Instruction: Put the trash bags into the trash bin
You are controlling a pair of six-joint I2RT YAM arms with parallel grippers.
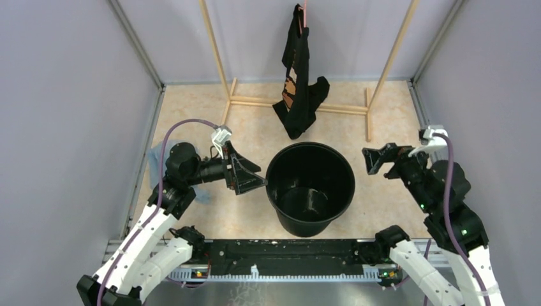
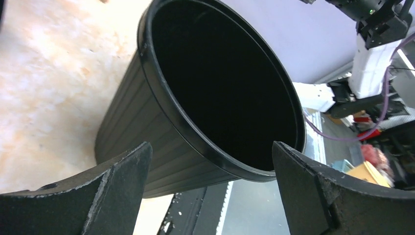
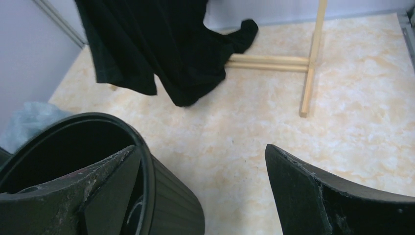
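Note:
The black trash bin (image 1: 311,146) stands upright in the middle of the floor, and its inside looks dark and empty. The light-blue trash bag (image 1: 155,158) lies crumpled at the far left, mostly hidden under my left arm; it also shows in the right wrist view (image 3: 29,120). My left gripper (image 1: 254,178) is open and empty just left of the bin's rim, with the bin's wall (image 2: 127,127) filling its view. My right gripper (image 1: 372,162) is open and empty just right of the bin (image 3: 171,196).
A black garment with orange print (image 1: 300,83) hangs from a wooden rack (image 1: 332,107) at the back, its hem on the floor. Grey walls close in the left, right and back. A black rail (image 1: 287,252) runs along the near edge.

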